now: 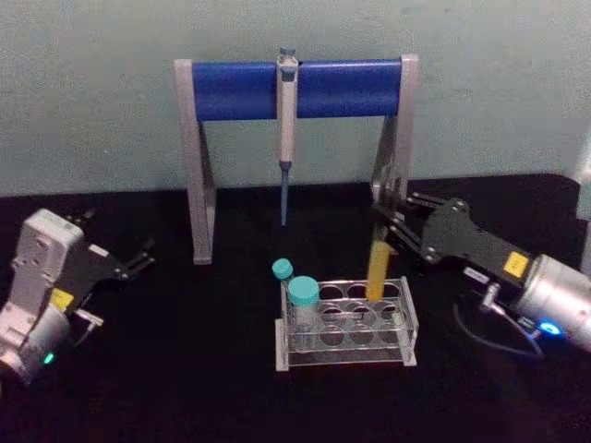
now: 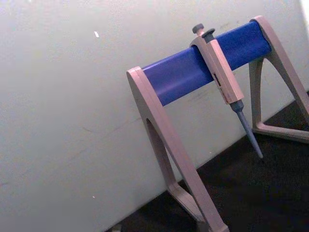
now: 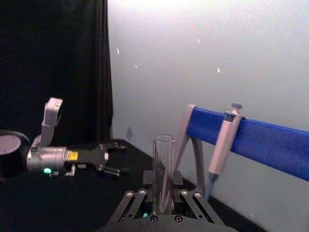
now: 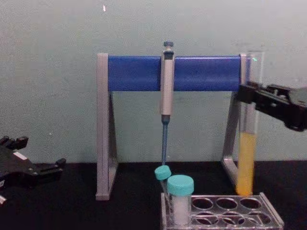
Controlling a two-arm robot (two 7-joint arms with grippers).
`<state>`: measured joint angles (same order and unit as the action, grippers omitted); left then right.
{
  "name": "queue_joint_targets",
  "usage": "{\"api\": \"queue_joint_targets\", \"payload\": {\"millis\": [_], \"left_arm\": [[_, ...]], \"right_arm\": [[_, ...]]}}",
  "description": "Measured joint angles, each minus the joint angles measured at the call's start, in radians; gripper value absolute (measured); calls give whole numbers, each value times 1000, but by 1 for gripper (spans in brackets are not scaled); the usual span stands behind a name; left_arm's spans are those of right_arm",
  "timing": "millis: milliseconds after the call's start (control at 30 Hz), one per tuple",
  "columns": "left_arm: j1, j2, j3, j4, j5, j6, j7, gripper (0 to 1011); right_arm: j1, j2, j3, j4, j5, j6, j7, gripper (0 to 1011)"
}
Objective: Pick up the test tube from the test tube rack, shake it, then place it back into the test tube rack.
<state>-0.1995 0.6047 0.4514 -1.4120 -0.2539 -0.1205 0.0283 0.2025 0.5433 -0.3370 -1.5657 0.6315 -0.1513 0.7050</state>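
Pale wall (image 1: pixel 92 92) behind, black table (image 1: pixel 185 388) in front. Item: pipette stand (image 1: pixel 240 89), along the table's far edge, one pipette (image 1: pixel 287 101) hanging from its blue bar. Item: test tube rack (image 1: pixel 346 352), mid-table toward the near edge, with two teal-capped tubes (image 1: pixel 302 293) at its left end. Item: test tube (image 4: pixel 247 163), upright, yellow liquid in its lower part. My right tool (image 1: pixel 388 226) reaches in from the table's right edge and is clamped on the clear glass above the liquid, I judge so that the contents stay visible and the open mouth stays on top. The tube's base sits at the mouth of a back-row hole near the rack's right end. I cannot tell whether the tip is inside the hole. Item: left tool (image 1: pixel 138 258), parked near the table's left edge, fingers apart and empty, well clear of the work. Clearances: the stand's right leg is close behind the tube and the blue bar is level with its top, so I judge any shaking belongs toward the near edge. Bare table lies around the rack.
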Motion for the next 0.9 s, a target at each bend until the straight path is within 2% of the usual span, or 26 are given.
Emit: {"api": "queue_joint_targets", "payload": {"millis": [67, 167, 300, 367, 400, 500, 633, 767, 900], "left_arm": [[0, 0, 0, 0, 0, 0, 0, 1001], [0, 0, 0, 0, 0, 0, 0, 1001], [0, 0, 0, 0, 0, 0, 0, 1001], [0, 0, 0, 0, 0, 0, 0, 1001], [0, 0, 0, 0, 0, 0, 0, 1001], [0, 0, 0, 0, 0, 0, 0, 1001], [0, 0, 0, 0, 0, 0, 0, 1001], [0, 0, 0, 0, 0, 0, 0, 1001], [0, 0, 0, 0, 0, 0, 0, 1001]], "right_arm": [[-23, 33, 10, -33, -3, 12, -23, 232], [-41, 59, 20, -59, -18, 23, -53, 232], [-56, 81, 33, -81, -49, 51, -115, 232], [-54, 83, 35, -83, -84, 72, -161, 232], [-48, 79, 35, -82, -109, 81, -188, 232], [-32, 64, 30, -70, -145, 85, -216, 232], [10, 19, 12, -32, -215, 76, -258, 232], [53, -28, -5, 15, -247, 54, -265, 232], [84, -64, -14, 53, -246, 36, -236, 232]]}}
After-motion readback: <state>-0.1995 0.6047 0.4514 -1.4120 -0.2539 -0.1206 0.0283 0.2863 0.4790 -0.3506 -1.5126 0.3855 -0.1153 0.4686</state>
